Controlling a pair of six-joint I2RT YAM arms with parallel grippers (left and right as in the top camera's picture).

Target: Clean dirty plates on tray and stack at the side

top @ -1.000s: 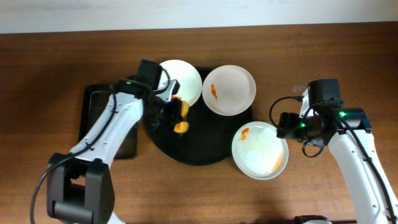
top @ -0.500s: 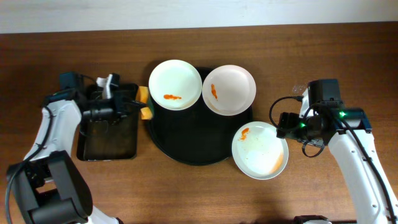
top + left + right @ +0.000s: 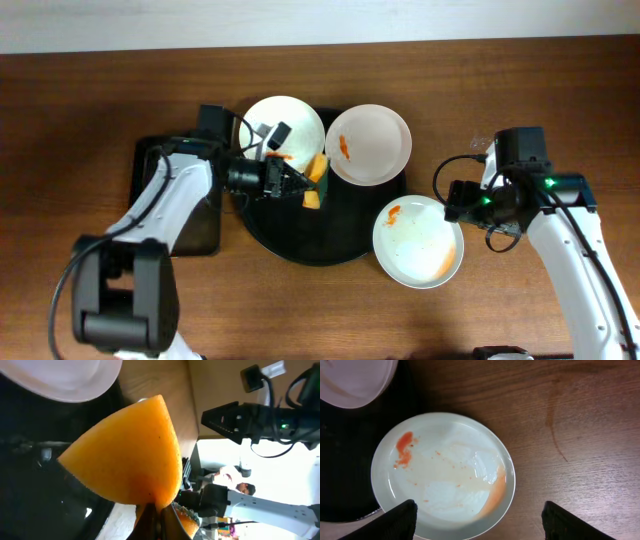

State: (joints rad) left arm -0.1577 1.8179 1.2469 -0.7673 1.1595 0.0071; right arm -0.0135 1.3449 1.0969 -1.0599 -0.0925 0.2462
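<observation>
The left tool (image 3: pixel 298 183) has swung back over the tray (image 3: pixel 300 240), reaching sideways, pinching a sponge (image 3: pixel 130 455); the right tool (image 3: pixel 482 517) hangs spread wide.

Brown wooden table (image 3: pixel 90 90), pale surface (image 3: pixel 100 25) beyond it

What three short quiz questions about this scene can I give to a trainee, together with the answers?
1. True or false: the left pincer holds an orange sponge.
2. How many white plates are in view from overhead?
3. The right pincer is: A) shut on a plate, B) open and holding nothing, C) shut on a cloth.
Key: 1 true; 2 three; 3 B.
</observation>
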